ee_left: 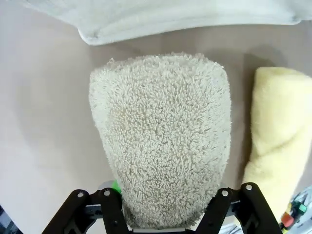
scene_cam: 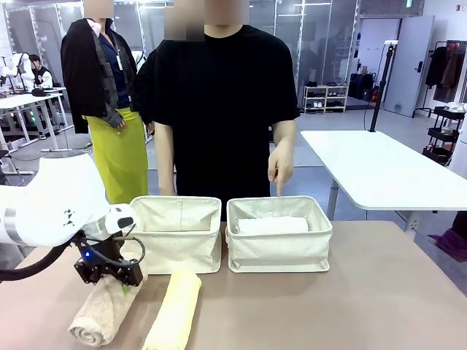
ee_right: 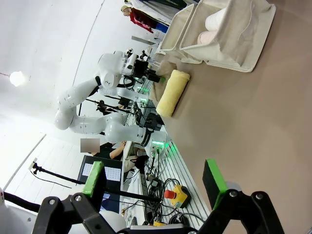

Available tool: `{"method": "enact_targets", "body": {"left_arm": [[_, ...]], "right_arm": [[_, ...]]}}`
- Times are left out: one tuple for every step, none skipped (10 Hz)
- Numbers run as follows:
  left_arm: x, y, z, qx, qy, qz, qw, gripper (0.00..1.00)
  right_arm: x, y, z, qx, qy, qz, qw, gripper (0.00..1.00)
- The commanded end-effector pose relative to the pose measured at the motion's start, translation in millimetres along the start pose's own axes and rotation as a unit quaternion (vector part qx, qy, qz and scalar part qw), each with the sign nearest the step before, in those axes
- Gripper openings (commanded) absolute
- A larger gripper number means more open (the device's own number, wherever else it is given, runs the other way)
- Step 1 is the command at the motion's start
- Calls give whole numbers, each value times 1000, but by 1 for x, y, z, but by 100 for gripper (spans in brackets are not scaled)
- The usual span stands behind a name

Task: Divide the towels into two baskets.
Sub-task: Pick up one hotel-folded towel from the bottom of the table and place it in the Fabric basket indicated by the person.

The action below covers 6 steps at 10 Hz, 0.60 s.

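**Left gripper closed on the shaggy towel**

At the left of the brown table (scene_cam: pixel 379 292), the left gripper (scene_cam: pixel 117 283) is clamped on the shaggy tan-beige rolled towel (scene_cam: pixel 98 313). Whether the towel is lifted off the tabletop, I can't quite tell. Just beside it lies the pale yellow rolled towel (scene_cam: pixel 175 310). Behind them stand two cream canvas baskets: the left basket (scene_cam: pixel 177 248), then the right basket (scene_cam: pixel 277 255) with a white rolled towel (scene_cam: pixel 271 225) inside. A person's hand (scene_cam: pixel 281 164) points down at it. The right gripper (ee_right: pixel 153 178) hangs wide open, holding nothing.

Front, both wrists: shared yellow towel (scene_cam: pixel 175 310)
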State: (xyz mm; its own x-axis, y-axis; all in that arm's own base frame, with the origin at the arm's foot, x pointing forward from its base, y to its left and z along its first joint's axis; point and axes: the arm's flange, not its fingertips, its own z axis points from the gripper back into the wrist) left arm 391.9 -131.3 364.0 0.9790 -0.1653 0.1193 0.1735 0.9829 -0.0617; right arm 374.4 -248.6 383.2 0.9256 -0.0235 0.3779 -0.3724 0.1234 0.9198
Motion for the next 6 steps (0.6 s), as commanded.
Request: {"method": "enact_targets", "body": {"left_arm": [[-99, -2, 34, 4, -44, 12, 999, 21], [-103, -4, 53, 9, -41, 10, 999, 21], [-110, -8, 78, 22, -49, -13, 998, 21], [-115, -12, 103, 21, -64, -58, 996, 21], [-119, -16, 124, 23, -61, -116, 991, 21], [-119, -19, 137, 24, -67, -157, 985, 21]], "right_arm": [[-1, 3, -1, 0, -3, 3, 1000, 100], [-1, 3, -1, 0, -3, 3, 1000, 100], [-1, 3, -1, 0, -3, 3, 1000, 100], [-1, 3, -1, 0, -3, 3, 1000, 100], [-1, 3, -1, 0, -3, 3, 1000, 100], [-1, 3, -1, 0, -3, 3, 1000, 100]]}}
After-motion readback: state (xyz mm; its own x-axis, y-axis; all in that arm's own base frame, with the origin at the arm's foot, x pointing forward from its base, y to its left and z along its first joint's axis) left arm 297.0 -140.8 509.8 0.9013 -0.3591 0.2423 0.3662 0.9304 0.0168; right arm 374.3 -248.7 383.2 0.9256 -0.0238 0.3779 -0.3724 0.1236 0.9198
